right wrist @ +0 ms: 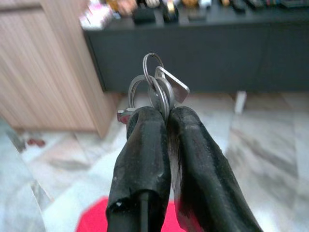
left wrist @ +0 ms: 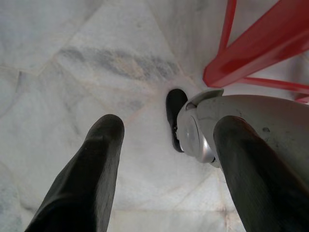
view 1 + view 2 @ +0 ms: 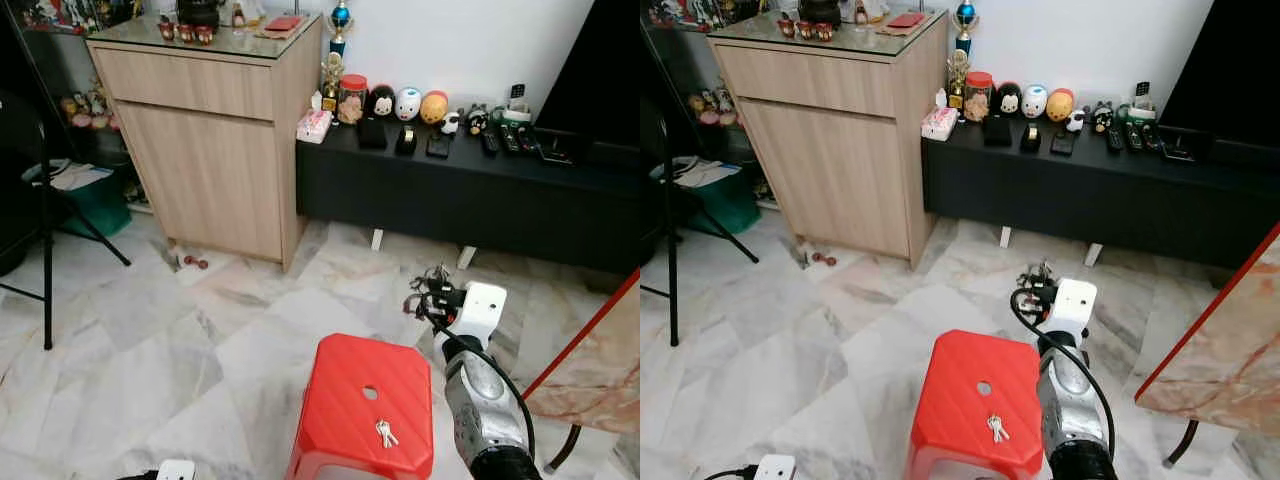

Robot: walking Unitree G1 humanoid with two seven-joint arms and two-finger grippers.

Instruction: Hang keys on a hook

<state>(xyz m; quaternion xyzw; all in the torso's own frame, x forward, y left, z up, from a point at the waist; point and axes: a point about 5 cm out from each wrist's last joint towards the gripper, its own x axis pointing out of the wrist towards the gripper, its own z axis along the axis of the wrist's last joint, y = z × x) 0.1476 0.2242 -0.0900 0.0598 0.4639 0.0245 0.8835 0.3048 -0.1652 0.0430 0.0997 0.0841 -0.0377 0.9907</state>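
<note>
A red plastic stool [image 3: 365,405] with a diamond-textured top and a round centre hole stands nearest on the pale marble floor [image 3: 150,350]. A small second set of keys [image 3: 385,433] lies loose on its top, near the front edge. Just beside the stool on the robot's right, the silver right arm reaches forward and up. The right gripper [image 1: 164,113] has its two black fingers pressed together on a bunch of keys [image 1: 157,89]: metal rings and flat silver keys stick out above the fingertips, held in the air over the floor. The left gripper [image 2: 164,145] hangs low beside the stool's red legs, its fingers spread wide and holding nothing. Farther off stand a low black console [image 3: 450,195], lined with small figurines, and a light wooden cabinet [image 3: 210,150].
</note>
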